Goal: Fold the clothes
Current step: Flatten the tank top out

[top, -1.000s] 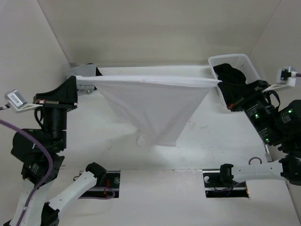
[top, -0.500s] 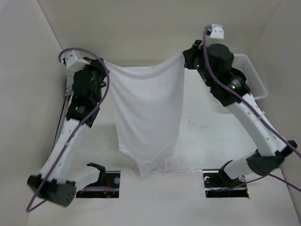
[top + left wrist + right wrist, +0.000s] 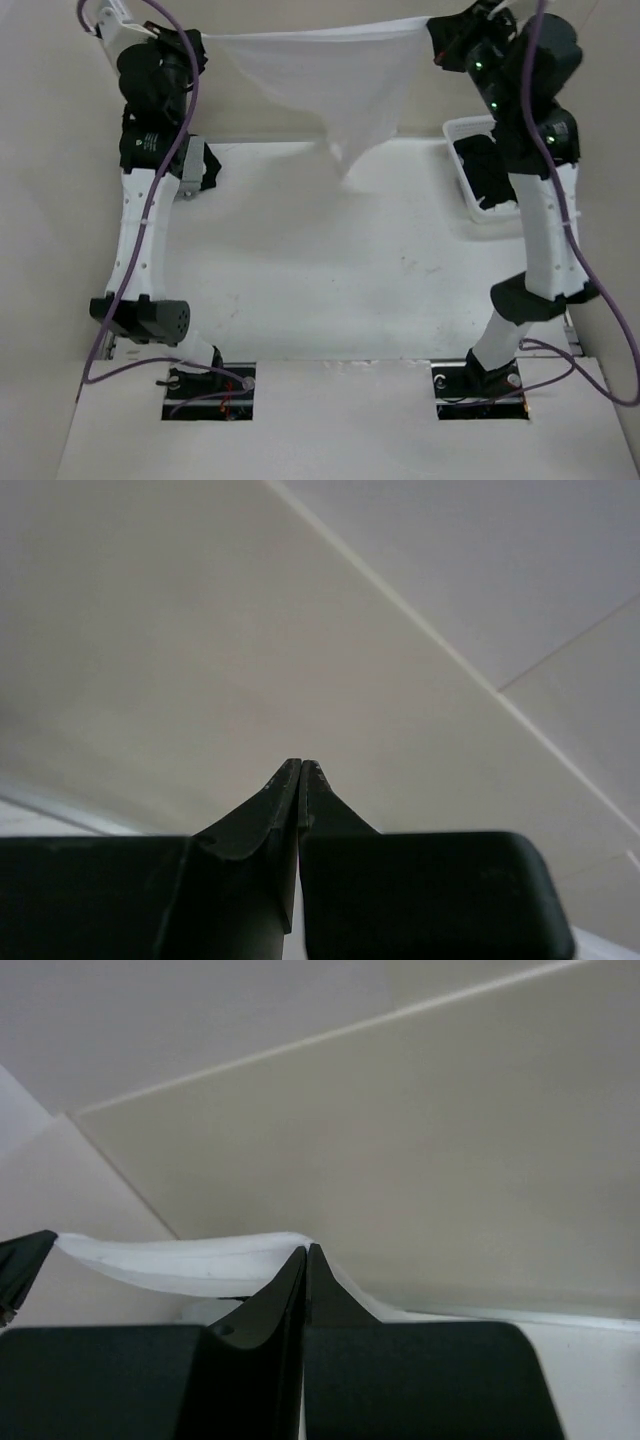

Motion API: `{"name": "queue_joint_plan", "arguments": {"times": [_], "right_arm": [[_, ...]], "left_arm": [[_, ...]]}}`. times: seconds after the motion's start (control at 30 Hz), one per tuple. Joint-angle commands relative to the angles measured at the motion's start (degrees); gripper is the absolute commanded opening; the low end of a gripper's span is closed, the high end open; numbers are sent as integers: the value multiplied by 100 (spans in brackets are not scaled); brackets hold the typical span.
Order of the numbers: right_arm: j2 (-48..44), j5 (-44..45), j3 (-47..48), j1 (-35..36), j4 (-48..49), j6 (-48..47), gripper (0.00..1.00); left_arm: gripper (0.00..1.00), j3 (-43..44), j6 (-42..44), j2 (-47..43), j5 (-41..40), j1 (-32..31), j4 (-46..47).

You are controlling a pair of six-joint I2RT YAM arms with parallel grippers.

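Both arms have swung toward the far wall since a moment ago, holding a thin white fabric garment clear of the pale table.

The left gripper and right gripper each pinch a top corner with fingers clenched tight. The right wrist view shows white hem trapped at the fingertips; the left wrist view shows only the pressed-together tips. The garment is stretched taut between them, high over the table's far edge, narrowing to a loose point that dangles free. Black clothes lie heaped in a white plastic lattice basket at the far right corner. Folding looks barely begun: this piece is only spread in the air, not yet laid flat or creased, and the basket's contents still wait.
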Motion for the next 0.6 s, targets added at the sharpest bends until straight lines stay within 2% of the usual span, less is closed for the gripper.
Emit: {"name": "queue_joint_plan", "arguments": {"times": [0.0, 0.17, 0.43, 0.57], "right_arm": [[-725, -299, -715, -9, 413, -13, 0], [-1497, -343, -2645, 26, 737, -65, 0], [-3791, 324, -7646, 878, 2117, 276, 0], [-4862, 886, -9982, 1702, 2206, 1100, 0]], "left_arm": [[0, -141, 284, -704, -67, 114, 212], [0, -1633, 372, -1477, -305, -43, 607], [0, -5517, 135, -3735, -1174, -825, 1126], [0, -7275, 30, -4938, -1395, -1203, 593]]}}
